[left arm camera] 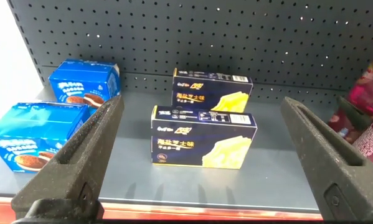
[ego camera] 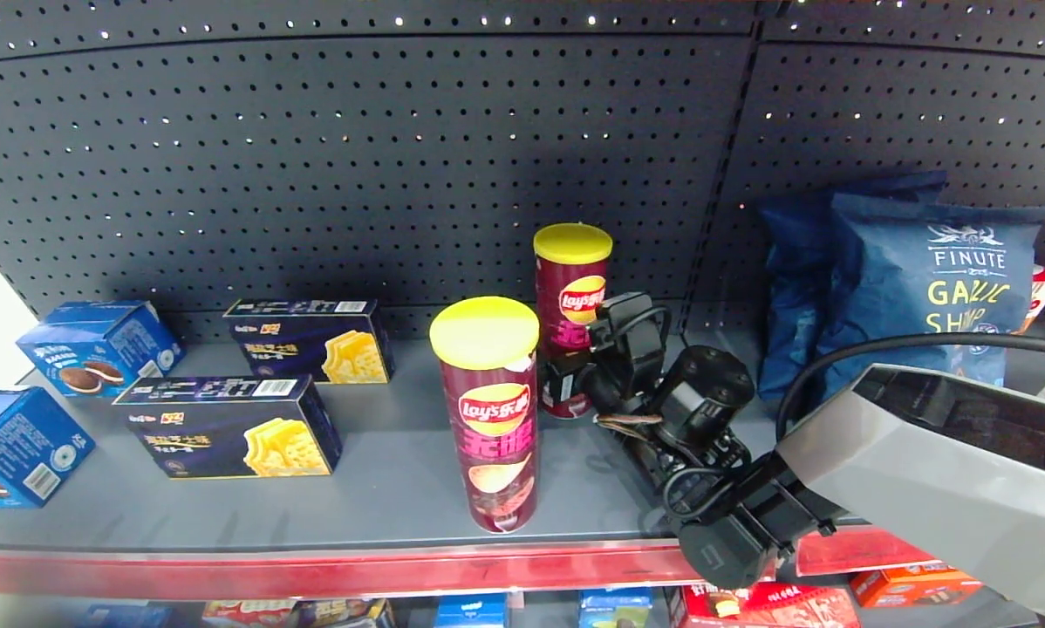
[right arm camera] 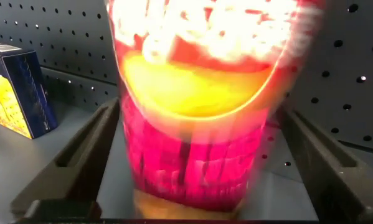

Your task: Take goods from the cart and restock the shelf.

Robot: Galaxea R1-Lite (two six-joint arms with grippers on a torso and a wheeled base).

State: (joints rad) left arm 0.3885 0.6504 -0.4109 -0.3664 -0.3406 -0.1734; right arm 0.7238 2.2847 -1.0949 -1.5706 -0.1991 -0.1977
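Note:
Two maroon chip cans with yellow lids stand upright on the grey shelf (ego camera: 400, 488). The front can (ego camera: 490, 419) is near the shelf's edge, and the rear can (ego camera: 571, 288) is close to the pegboard. My right gripper (ego camera: 575, 379) is low at the rear can's base. In the right wrist view the can (right arm camera: 198, 124) stands between the spread fingers (right arm camera: 80, 155), and the gripper (right arm camera: 198, 112) is open around it. My left gripper (left arm camera: 202, 102) is open with nothing in it, facing two dark cracker boxes (left arm camera: 202, 140).
Two dark blue cracker boxes (ego camera: 235, 427) lie left of the cans, and blue cookie boxes (ego camera: 99, 344) sit at the far left. Blue chip bags (ego camera: 924, 288) lean at the right. A red strip (ego camera: 313, 571) lines the shelf's front edge, and a pegboard closes the back.

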